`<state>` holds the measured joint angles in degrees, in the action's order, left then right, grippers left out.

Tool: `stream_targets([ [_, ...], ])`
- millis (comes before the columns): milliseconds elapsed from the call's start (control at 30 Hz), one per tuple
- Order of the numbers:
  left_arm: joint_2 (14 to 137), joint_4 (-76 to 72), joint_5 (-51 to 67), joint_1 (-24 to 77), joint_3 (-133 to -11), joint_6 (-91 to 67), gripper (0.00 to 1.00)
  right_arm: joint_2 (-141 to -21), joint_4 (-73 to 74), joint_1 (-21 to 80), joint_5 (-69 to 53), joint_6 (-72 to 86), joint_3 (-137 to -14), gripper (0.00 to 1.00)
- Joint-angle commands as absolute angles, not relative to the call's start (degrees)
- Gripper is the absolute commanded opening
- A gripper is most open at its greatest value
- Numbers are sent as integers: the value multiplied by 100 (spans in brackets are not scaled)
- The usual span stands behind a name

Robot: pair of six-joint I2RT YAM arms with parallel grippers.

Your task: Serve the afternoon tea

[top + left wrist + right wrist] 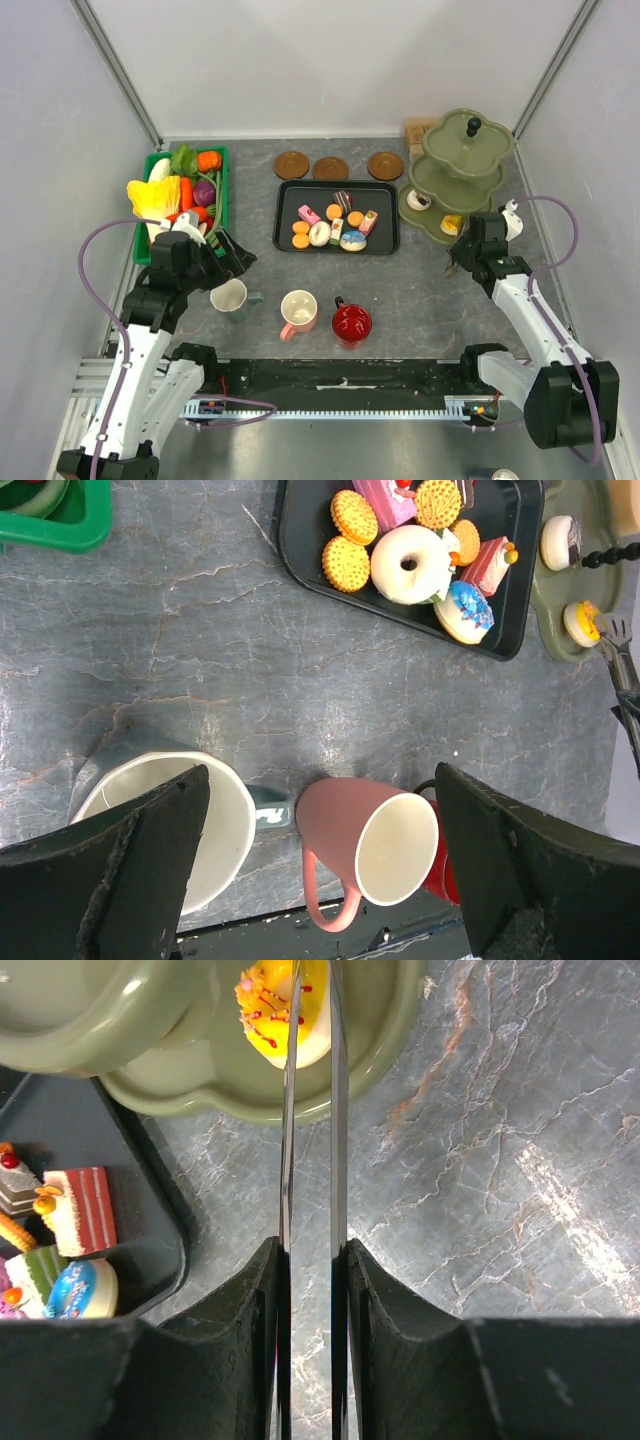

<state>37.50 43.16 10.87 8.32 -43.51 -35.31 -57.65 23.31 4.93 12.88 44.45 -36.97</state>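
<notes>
My right gripper (310,1260) is closed narrow on the metal tongs (338,1140), whose two thin blades run side by side out from between my fingers. The blades pass over the yellow cake (265,1005) lying on the bottom tier of the green tiered stand (385,1055); I cannot tell whether the tips pinch it. To that side's left, the black tray (70,1140) holds the remaining cakes and biscuits (410,562).

My left gripper (320,770) stands fully wide and holds nothing. It hangs above the whitish mug (130,780) and the pink mug (385,845), with the red mug (351,322) just beside the pink one on the table (250,680).
</notes>
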Motion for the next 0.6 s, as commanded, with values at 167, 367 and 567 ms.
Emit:
stream_targets([
  [167,3823,4157,1099,800,-4403,-3560,99,-6012,1432,194,967,4245,-3287,40],
  [367,3867,4157,1107,800,-4412,-3560,99,-5933,1538,105,941,4184,-3252,62],
  [567,3850,4166,1107,800,-4403,-3560,99,-5854,1696,97,940,4078,-3383,69],
])
